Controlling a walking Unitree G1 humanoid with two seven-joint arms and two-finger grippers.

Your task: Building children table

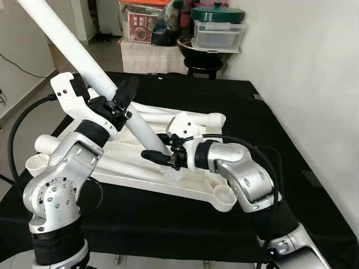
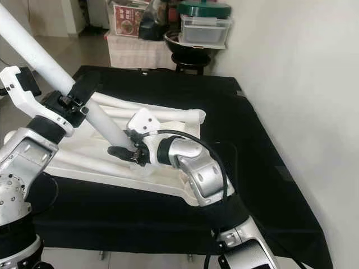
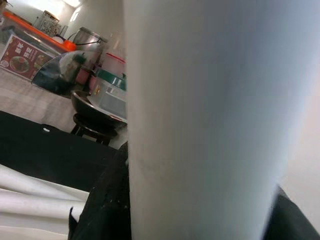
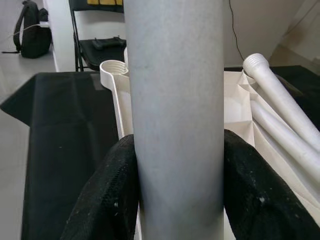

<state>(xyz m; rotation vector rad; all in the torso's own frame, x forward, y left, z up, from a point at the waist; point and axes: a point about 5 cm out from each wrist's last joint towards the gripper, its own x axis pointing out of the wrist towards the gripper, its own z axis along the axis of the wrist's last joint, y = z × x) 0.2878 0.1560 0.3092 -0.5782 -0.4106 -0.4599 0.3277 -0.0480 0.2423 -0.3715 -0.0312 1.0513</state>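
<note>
Both grippers pinch one white table leg (image 1: 106,84) — left gripper (image 1: 120,103) high, right gripper (image 1: 162,158) near its lower end — keeping it tilted over the upturned tabletop (image 1: 185,188), probably to seat it in a socket.

1 tabletop (image 1: 185,188), 1 held leg (image 1: 84,59), approx. 3 loose legs (image 4: 280,110).
</note>
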